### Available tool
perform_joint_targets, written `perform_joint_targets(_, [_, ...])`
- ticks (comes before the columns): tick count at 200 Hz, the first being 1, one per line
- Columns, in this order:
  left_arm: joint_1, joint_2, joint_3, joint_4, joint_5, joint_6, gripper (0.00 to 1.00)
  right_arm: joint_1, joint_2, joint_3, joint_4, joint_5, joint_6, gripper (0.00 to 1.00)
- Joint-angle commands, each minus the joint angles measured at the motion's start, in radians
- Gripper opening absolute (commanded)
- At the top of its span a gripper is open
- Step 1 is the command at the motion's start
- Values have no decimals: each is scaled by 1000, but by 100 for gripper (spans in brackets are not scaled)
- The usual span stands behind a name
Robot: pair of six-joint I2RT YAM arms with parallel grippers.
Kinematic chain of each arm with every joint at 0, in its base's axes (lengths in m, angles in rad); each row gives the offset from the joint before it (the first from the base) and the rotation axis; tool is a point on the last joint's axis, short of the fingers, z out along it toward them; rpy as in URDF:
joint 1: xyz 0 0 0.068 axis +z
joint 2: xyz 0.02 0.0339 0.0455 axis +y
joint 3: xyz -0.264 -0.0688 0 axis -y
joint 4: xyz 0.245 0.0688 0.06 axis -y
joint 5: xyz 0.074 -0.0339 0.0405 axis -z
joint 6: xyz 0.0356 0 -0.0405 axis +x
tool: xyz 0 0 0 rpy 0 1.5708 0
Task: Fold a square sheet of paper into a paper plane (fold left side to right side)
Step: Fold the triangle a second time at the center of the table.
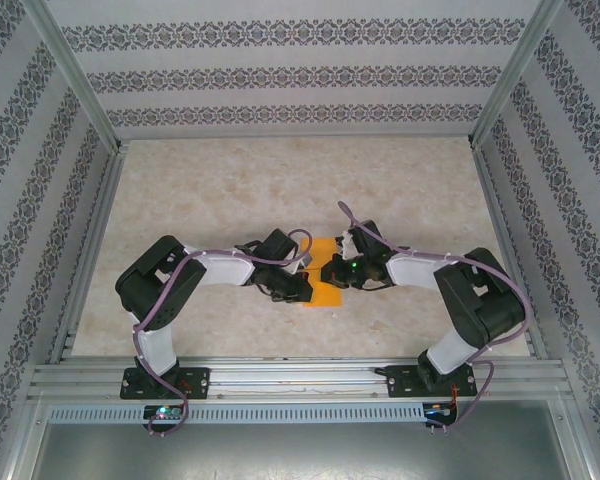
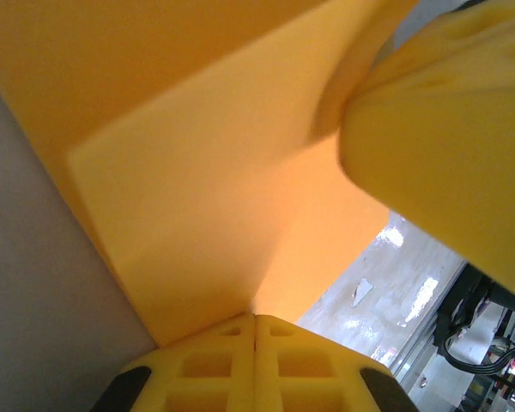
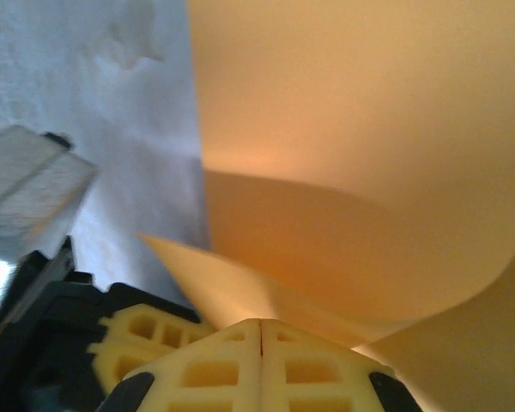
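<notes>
The square sheet of paper [image 1: 326, 293] is bright orange and lies partly folded at the table's middle, between the two arms. My left gripper [image 1: 302, 286] reaches it from the left and my right gripper [image 1: 332, 272] from the right, nearly touching each other. In the left wrist view the gripper [image 2: 256, 318] is shut, and a raised crease of the sheet [image 2: 206, 197] runs straight into its tips. In the right wrist view the gripper [image 3: 262, 323] is shut too, with a curled flap of the sheet [image 3: 352, 129] ending in its tips. Much of the sheet is hidden under both grippers from above.
The pale marbled table [image 1: 280, 190] is walled on three sides by patterned panels [image 1: 300, 75]. An aluminium rail [image 1: 300, 380] runs along the near edge at the arm bases. The right gripper's yellow finger [image 2: 446, 129] crowds the left wrist view.
</notes>
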Motion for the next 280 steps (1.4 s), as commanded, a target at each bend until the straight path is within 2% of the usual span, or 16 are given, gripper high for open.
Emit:
perform_joint_targets(1, [-5, 37, -27, -36, -44, 14, 0, 23, -38, -25, 9, 21, -19, 0])
perform_joint_targets(83, [-5, 45, -15, -62, -59, 20, 0, 66, 30, -17, 30, 44, -17, 0])
perform_joint_targets(156, [-6, 52, -9, -116, -86, 18, 0, 66, 61, 7, -53, 116, -74, 0])
perform_joint_targets(198, [-5, 61, -1, -141, -94, 21, 0, 55, 69, 21, -98, 152, -109, 0])
perform_joint_targets(280, [-5, 68, -8, -135, -89, 16, 0, -12, 57, 31, -122, 148, -144, 0])
